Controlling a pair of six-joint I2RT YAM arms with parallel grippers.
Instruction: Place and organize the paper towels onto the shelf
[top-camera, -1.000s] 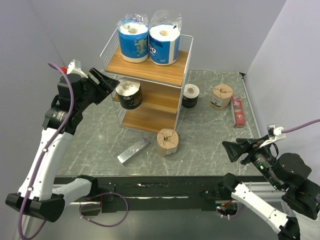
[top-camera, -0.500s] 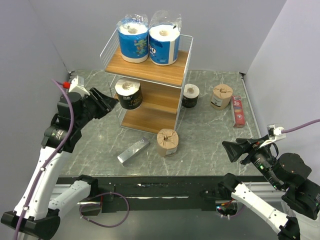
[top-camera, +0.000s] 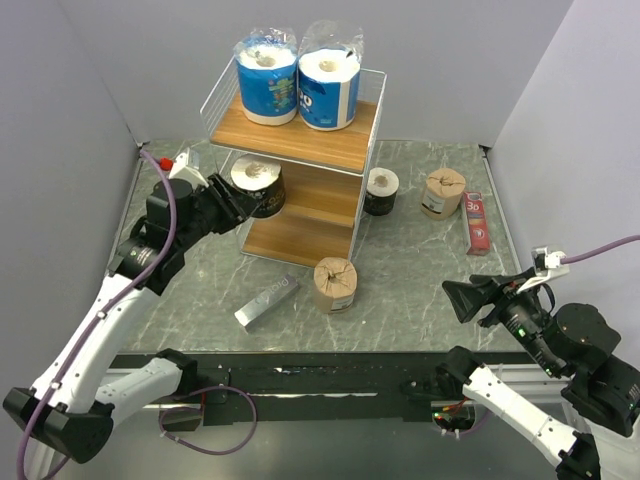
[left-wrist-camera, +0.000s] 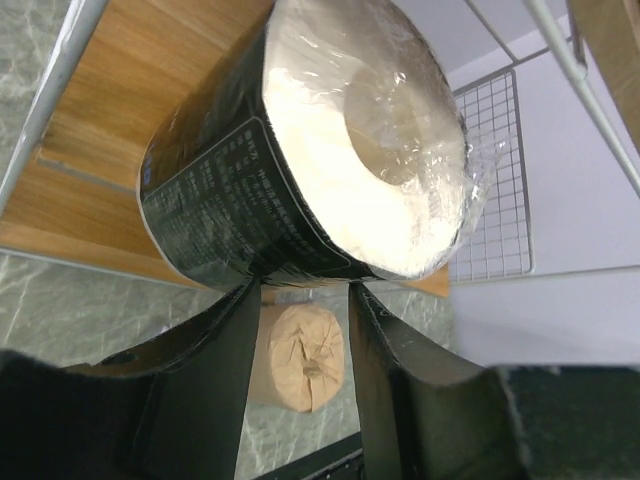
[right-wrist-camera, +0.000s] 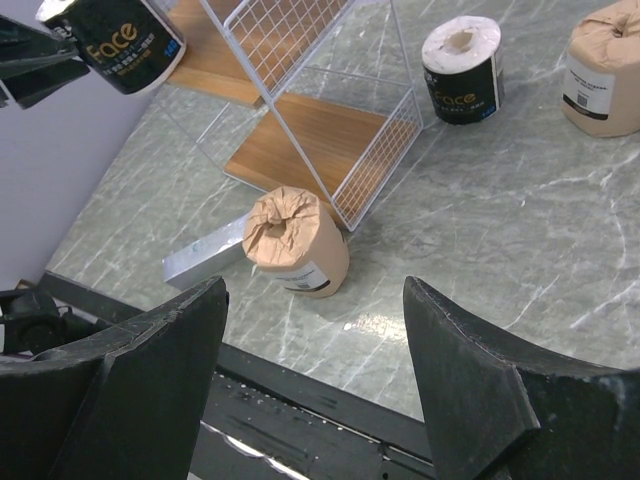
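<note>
The left claw has its jaws drawn near each other with a narrow gap between them, and its tips meet the lower side of a black roll; whether they pinch the wrapper cannot be told, since the roll hides the very ends of the fingers. That black roll sits at the left end of the middle board of the shelf, white top showing, right by the wire frame. On the top board of the shelf stand two blue rolls, side by side and touching, each in clear printed plastic. The shelf stands at the far middle of the grey marbled surface. Just beside the shelf's right side a second black roll stands upright on the surface, and a little further toward the right edge stands a brown roll. A slim red box lies near the right edge, just beyond that brown roll. The other brown roll stands in front of the shelf's near right corner, and a flat silver bar lies at an angle just to its left. The right claw hangs above the near right part of the surface with its jaws spread wide and nothing between them, well apart from every roll
</note>
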